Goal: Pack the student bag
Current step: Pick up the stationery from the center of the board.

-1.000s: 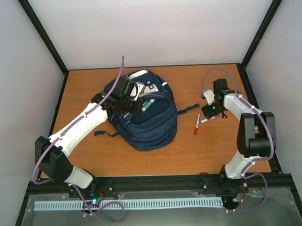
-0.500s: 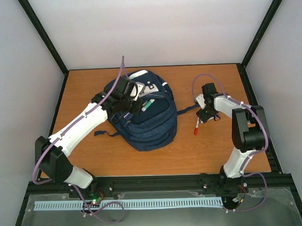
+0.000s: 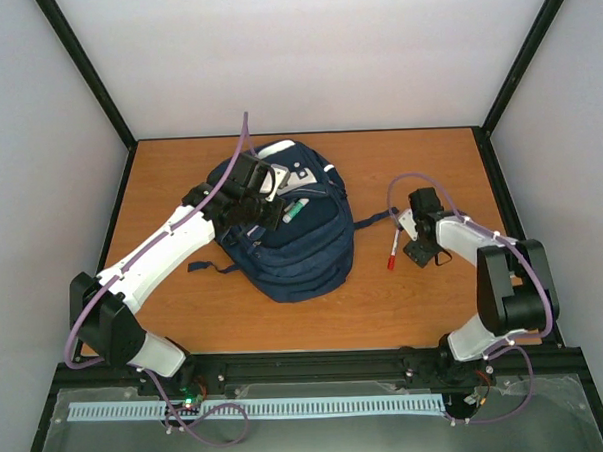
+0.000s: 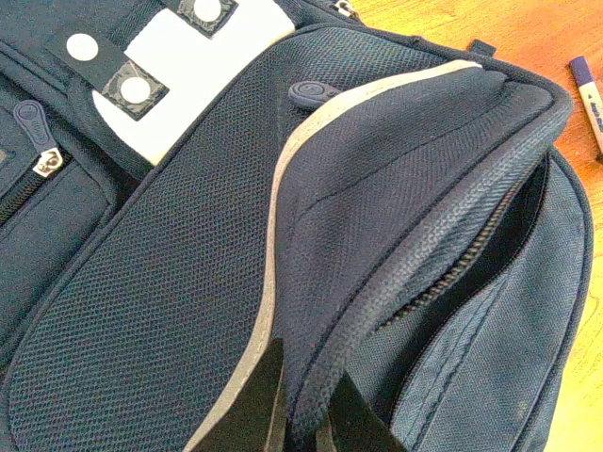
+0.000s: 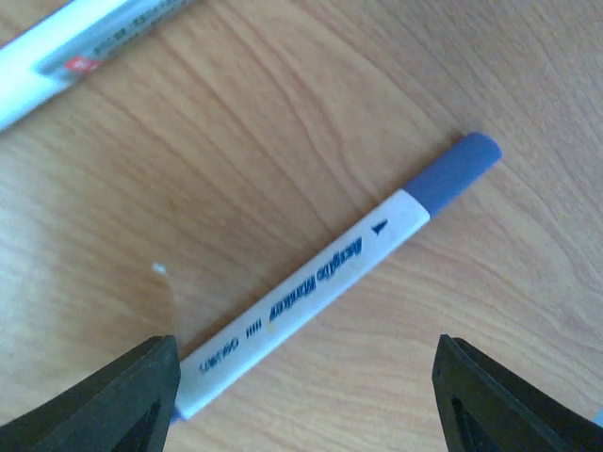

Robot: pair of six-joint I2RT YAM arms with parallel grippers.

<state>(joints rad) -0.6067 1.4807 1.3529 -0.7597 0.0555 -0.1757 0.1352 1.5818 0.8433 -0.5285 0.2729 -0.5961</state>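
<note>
Navy blue fabric student bag point(image 3: 292, 241) lies flat on the brown wooden table point(image 3: 236, 319), left of the middle, with its white-grey patch point(image 4: 203, 66) at the far end. The left arm reaches over the bag from the near left corner. The left gripper point(image 4: 303, 400) has its two dark fingers pressed together on the rim of an open pocket, just where the grey piping runs, so the edge of the fabric is pinched between them and lifted a little. The zipper of this pocket stands open beside the grip. A small green and white object point(image 3: 293, 210) sticks out near the patch; it is too small to say what it is.

To the right of the bag, apart from it, a white pen with a red cap point(image 3: 394, 248) lies on the wood. Just beside this pen the right gripper point(image 3: 419, 243) points down at the table. Its fingers point(image 5: 104, 400) are spread wide and hold nothing. Between them, on the table, lies a white marker with a blue cap point(image 5: 330, 278), slanted, and neither finger touches it.
</note>
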